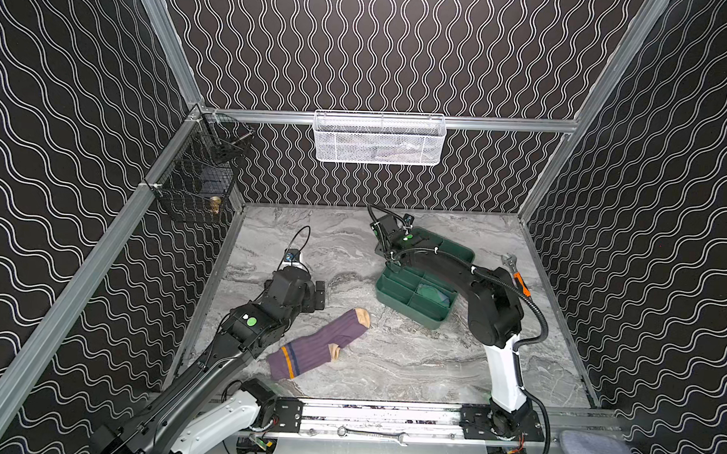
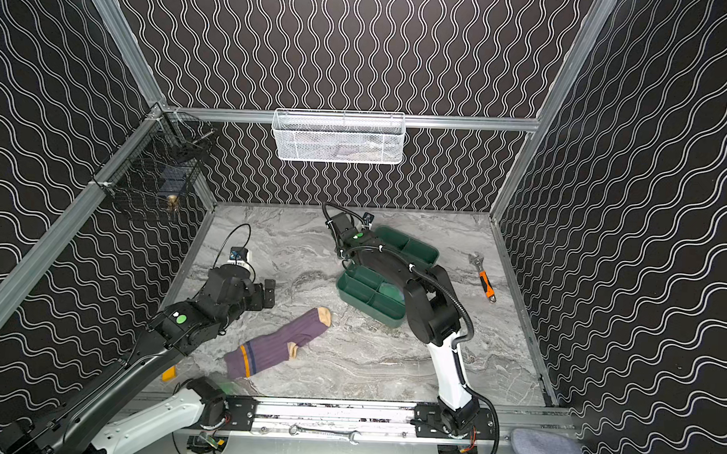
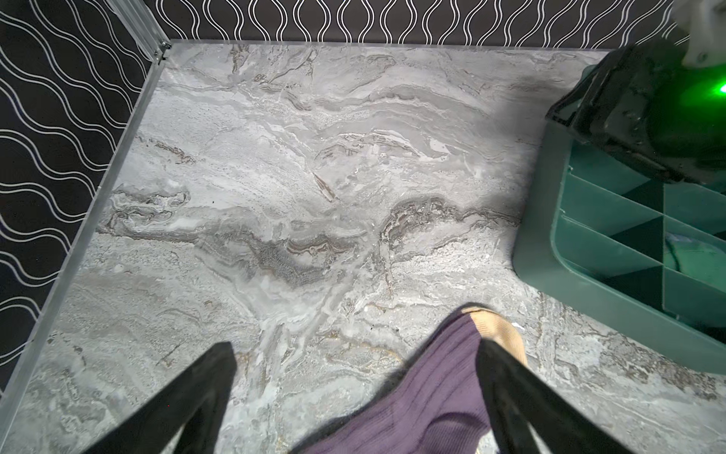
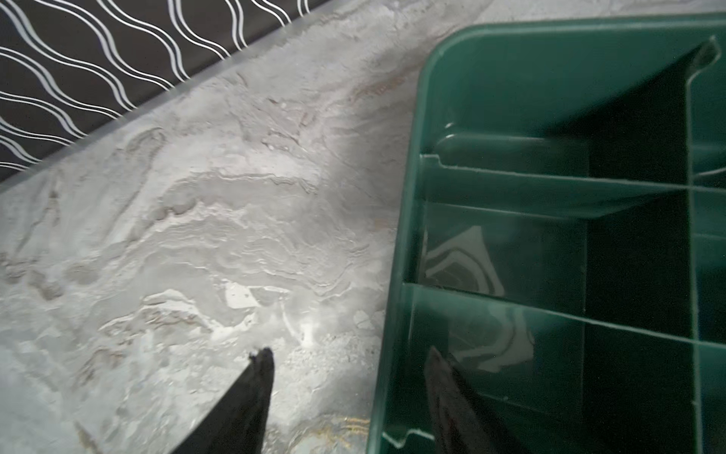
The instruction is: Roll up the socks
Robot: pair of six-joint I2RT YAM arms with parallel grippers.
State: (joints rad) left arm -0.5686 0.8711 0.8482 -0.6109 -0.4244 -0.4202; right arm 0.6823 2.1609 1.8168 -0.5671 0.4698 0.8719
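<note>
Jaws apart astride the green tray (image 4: 510, 78) wall — one inside, one over marble tabletop (image 4: 196, 236)

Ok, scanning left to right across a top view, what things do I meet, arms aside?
In order: black wire basket → purple sock → green tray → orange-handled wrench → grey cloth pad.

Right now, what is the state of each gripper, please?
Left gripper: open, holding nothing.
Right gripper: open, jaws astride the green tray wall, gripping nothing.
</note>
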